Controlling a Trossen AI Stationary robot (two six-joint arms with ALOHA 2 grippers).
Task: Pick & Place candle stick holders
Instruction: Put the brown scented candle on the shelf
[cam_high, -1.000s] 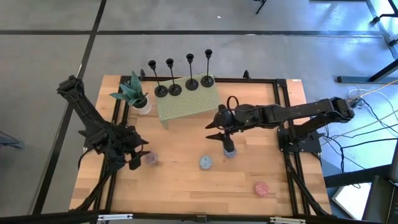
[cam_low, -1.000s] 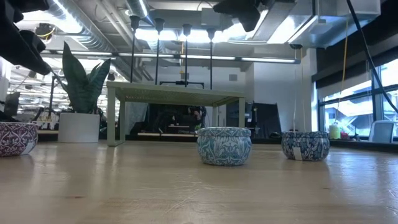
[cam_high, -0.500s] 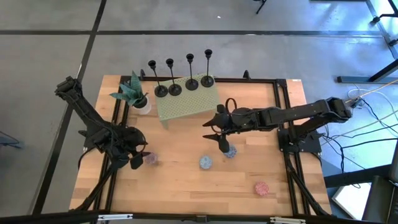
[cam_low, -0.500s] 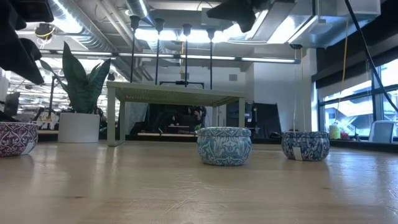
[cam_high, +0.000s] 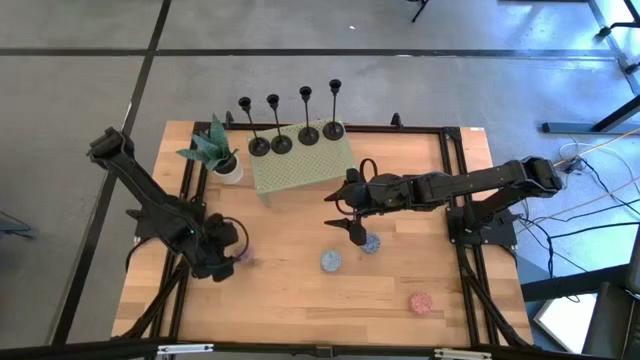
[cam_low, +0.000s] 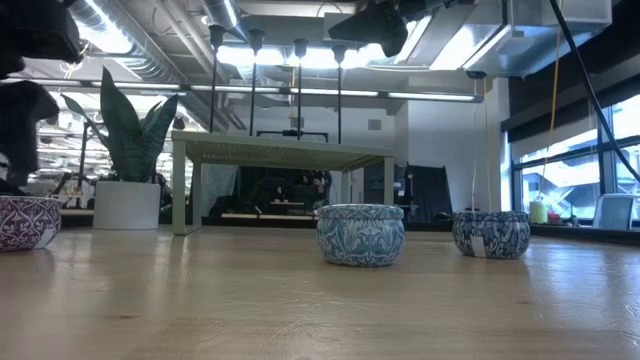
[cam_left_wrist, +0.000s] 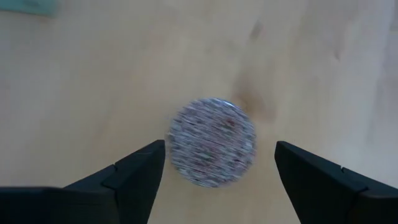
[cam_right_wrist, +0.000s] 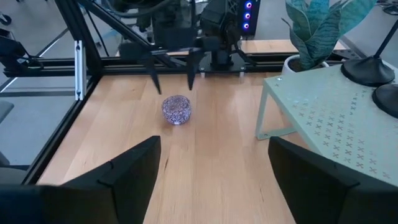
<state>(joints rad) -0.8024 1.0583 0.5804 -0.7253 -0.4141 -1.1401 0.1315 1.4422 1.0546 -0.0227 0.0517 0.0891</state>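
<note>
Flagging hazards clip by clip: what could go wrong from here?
1. The left end effector hangs open directly over the purple tin, not the candle stick holders; descending could grab the wrong item.
2. The right end effector is open high above the blue tin, well clear of it.

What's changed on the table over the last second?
The left gripper swung over the purple tin, fingers open around it. The right gripper opened wider above the blue tin. The four candle stick holders and the other tins stayed put.
</note>
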